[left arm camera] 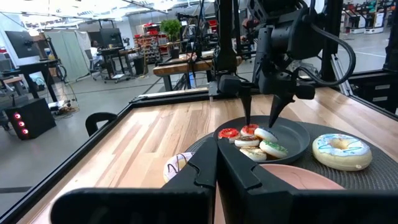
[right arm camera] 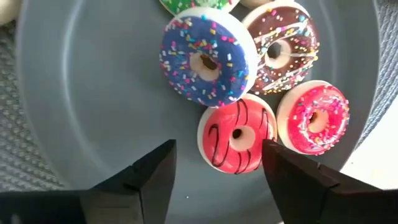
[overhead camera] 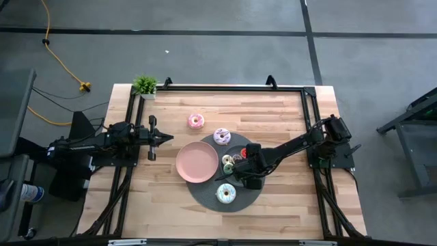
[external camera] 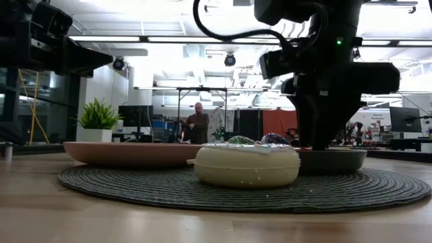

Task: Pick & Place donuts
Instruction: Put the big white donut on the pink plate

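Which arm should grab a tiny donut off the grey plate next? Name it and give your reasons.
Right. The right gripper hangs open directly over the grey plate, fingers straddling the red striped donut. The left gripper waits near the table's left edge, beyond the pink plate, well away from the donuts.

Bright overhead light; low-view foreground blurred (backlit)

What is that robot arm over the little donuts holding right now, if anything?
Nothing. The right gripper hangs open above the red striped donut on the grey plate, not touching it.
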Controlling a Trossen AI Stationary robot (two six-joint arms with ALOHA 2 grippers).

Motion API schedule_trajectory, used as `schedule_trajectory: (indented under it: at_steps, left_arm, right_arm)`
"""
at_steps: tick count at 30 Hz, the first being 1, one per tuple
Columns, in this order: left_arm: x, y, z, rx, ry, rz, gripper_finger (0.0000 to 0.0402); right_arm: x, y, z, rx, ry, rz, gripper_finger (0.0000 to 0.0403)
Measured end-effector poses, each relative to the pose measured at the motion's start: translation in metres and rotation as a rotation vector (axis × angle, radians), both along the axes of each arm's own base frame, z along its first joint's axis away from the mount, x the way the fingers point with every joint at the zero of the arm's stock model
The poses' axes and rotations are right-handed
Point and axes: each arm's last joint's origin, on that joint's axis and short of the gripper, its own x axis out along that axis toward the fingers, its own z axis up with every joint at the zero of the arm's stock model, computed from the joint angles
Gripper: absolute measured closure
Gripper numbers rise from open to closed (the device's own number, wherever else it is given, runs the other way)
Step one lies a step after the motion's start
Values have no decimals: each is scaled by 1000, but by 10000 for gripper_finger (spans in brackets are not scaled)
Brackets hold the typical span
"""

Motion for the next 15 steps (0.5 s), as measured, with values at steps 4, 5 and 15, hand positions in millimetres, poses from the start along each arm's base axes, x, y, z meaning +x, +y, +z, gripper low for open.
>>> schedule_trajectory:
  at_steps: [4, 5, 15]
  left_arm:
    - [0, 0, 0, 0, 0, 0, 401]
    - [0, 0, 0, 0, 0, 0, 401]
    - [0, 0, 0, 0, 0, -1, 401]
  right_arm:
    - [-2, 0, 7, 2, -20, 1, 164]
    - [-2, 0, 9, 4, -25, 3, 163]
    - [-12, 27, 29, 94, -88, 206, 162]
